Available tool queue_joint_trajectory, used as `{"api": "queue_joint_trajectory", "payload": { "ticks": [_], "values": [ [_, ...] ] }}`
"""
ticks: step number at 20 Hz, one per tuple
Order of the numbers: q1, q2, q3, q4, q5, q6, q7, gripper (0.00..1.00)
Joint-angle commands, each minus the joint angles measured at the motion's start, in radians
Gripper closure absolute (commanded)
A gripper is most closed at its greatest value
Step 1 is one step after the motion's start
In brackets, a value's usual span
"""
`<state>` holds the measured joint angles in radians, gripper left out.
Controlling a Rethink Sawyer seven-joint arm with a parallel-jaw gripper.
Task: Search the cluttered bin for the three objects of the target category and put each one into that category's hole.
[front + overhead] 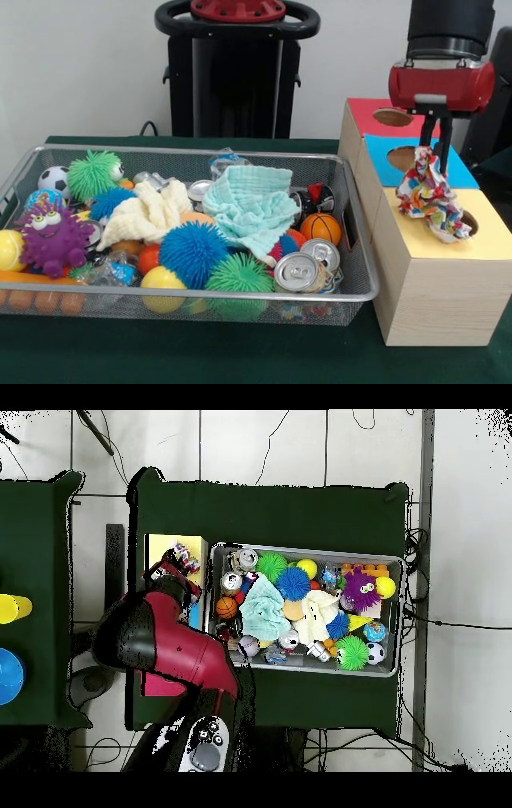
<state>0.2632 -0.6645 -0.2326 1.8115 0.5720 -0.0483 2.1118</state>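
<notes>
hanging from the claw [436,146] at the right of the frame, a knotted fabric bundle [430,194] is drooping limp and light, its lower end dipping into the hole [458,226] of the yellow-topped box [436,268]. the claw is clenching its top knot, likely the firmest grip on such soft, shapeless cloth.

Bright, even light; soft, slightly blurred
</notes>
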Motion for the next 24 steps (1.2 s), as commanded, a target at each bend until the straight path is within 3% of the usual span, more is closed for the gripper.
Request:
{"api": "queue_joint_trajectory", "payload": {
  "ticks": [1,4,10,14,20,24],
  "values": [
    [-0.044,0.016,0.158,0.092,0.073,0.053,0.291,1.00],
    [-0.081,0.039,0.211,0.094,0.081,0.091,0.279,1.00],
    [-0.055,0.082,0.202,0.048,0.110,0.117,0.270,1.00],
    [-0.083,0.086,0.263,0.046,0.118,0.034,0.301,1.00],
    [-0.044,0.117,0.244,-0.015,0.157,-0.062,0.315,1.00],
    [-0.057,0.135,0.263,-0.045,0.147,-0.119,0.316,1.00]
  ]
}}
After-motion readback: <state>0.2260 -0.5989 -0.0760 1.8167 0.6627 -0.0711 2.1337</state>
